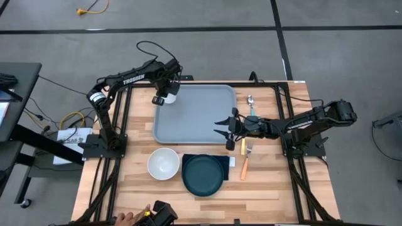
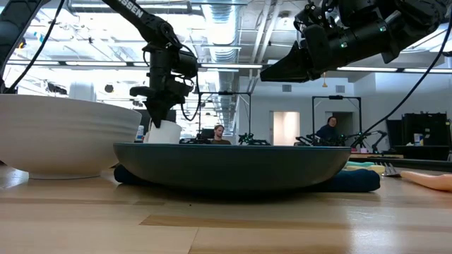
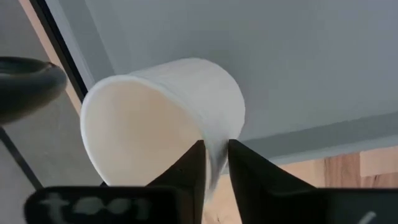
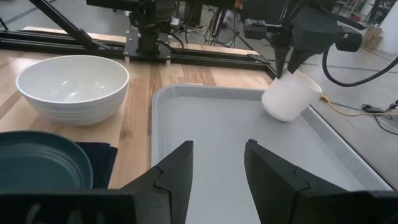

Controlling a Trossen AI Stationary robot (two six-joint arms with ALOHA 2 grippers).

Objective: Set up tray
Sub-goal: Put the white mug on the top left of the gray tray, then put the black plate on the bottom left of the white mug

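High view: tray (image 1: 195,116) long axis left-right.

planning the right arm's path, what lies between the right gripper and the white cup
Only bare tray floor; the right wrist view shows nothing between the right gripper and the white cup.

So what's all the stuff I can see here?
tray: 1, light grey-blue, middle of the table's far half
cup: 1, white, tilted at the tray's far left corner, rim pinched by the left gripper
bowl: 1, white, near side, left of the plate
plate: 1, dark teal, near side, lying on the napkin
napkin: 1, dark navy, under the plate
spoon: 1, silver with teal handle, right of the tray
fork: 1, orange handle, right of the napkin
left gripper: 1, dark, over the tray's far left corner
right gripper: 1, dark, open, over the tray's right edge
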